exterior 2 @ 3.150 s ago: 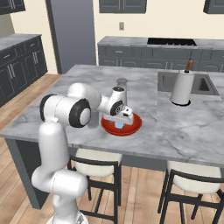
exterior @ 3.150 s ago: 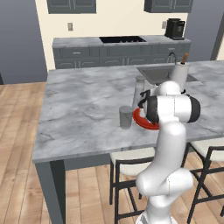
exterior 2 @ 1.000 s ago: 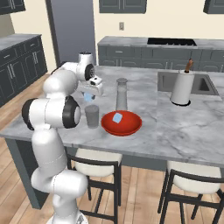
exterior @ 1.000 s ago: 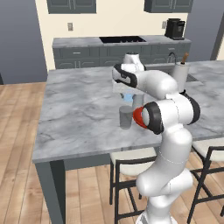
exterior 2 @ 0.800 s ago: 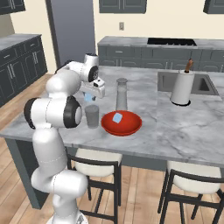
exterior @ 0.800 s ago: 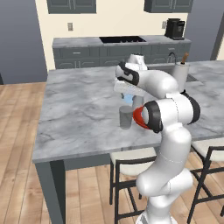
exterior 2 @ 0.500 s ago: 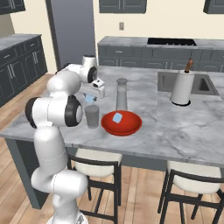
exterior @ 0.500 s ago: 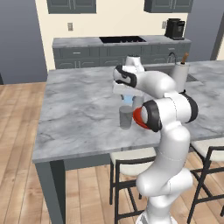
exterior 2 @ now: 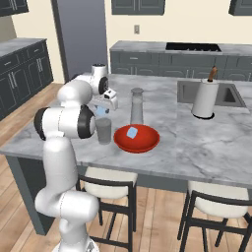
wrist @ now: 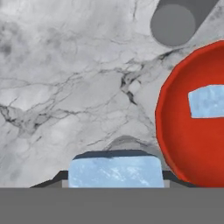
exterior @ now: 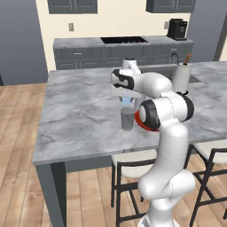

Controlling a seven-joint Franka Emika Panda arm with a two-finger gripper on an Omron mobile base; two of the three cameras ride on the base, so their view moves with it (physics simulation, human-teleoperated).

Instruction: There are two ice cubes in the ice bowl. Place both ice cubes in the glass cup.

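Up from the bowl came the pincer, and now it hangs right above the cup, squeezing one ice cube. Next it should let go. Another cube waits in the bowl.

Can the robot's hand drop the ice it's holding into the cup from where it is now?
Probably yes. The gripper is shut on an ice cube and hangs just above the cup, whose open top has nothing over it. The tall clear vessel and the red bowl stand off to the side.
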